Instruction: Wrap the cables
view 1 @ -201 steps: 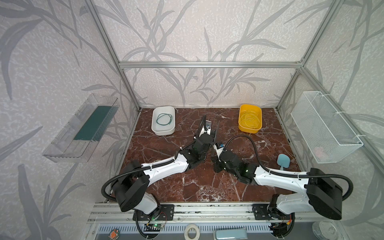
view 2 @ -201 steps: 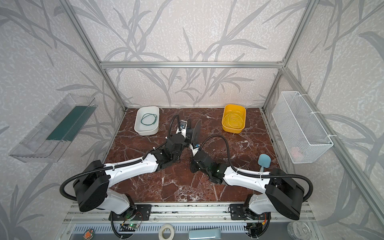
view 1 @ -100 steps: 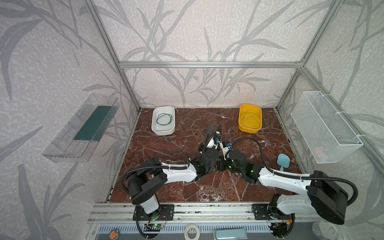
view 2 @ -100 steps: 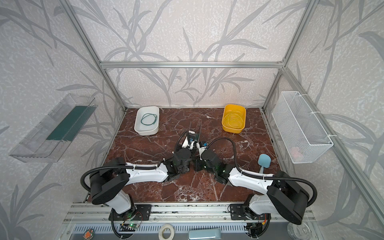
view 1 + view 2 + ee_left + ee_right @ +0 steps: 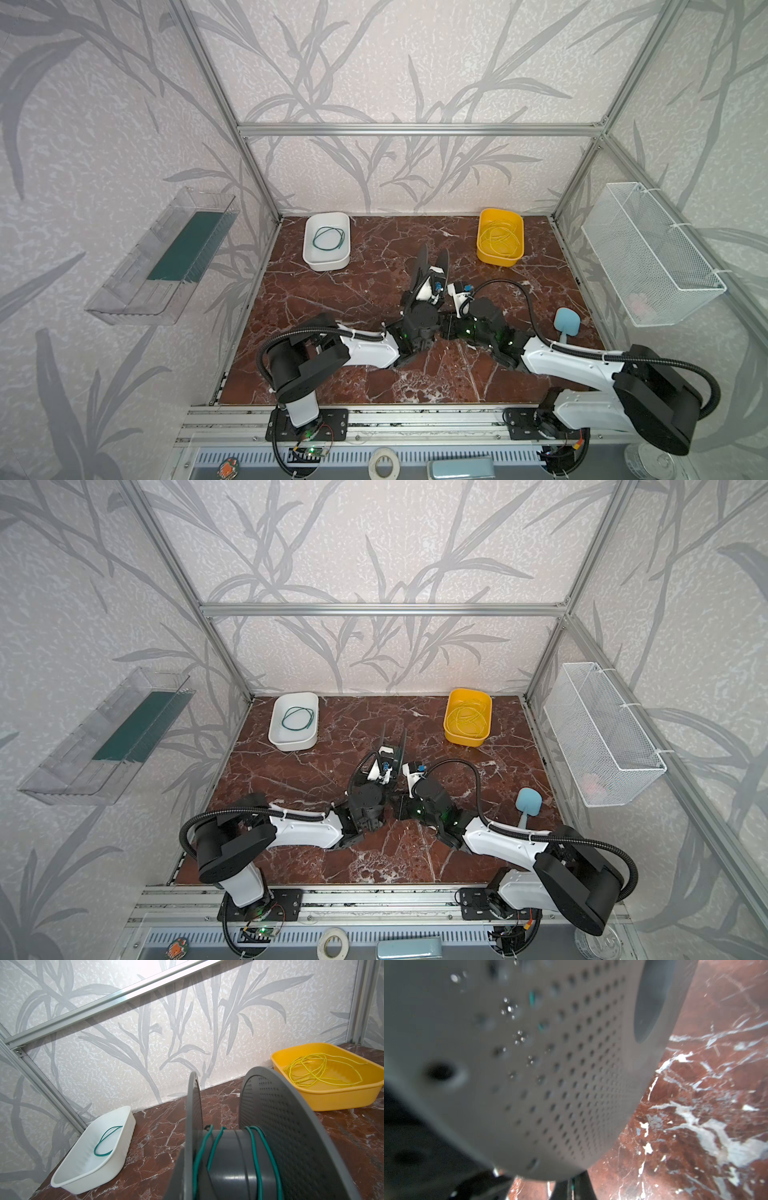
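grey perforated spool (image 5: 280, 1126), green cable (image 5: 257, 1159) part-wound on its hub, over the marble tabletop (image 5: 353, 291)
left gripper (image 5: 432, 291) closed, apparently on the spool; right gripper (image 5: 572, 1187) pinches the cable beside the flange: hold the strand taut, lay turns side by side.

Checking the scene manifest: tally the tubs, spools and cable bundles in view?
Tubs: 2, white tub and yellow tub
Spools: 1, grey spool
Cable bundles: 3, green loop, green turns on the spool, yellow tangle
Total: 6
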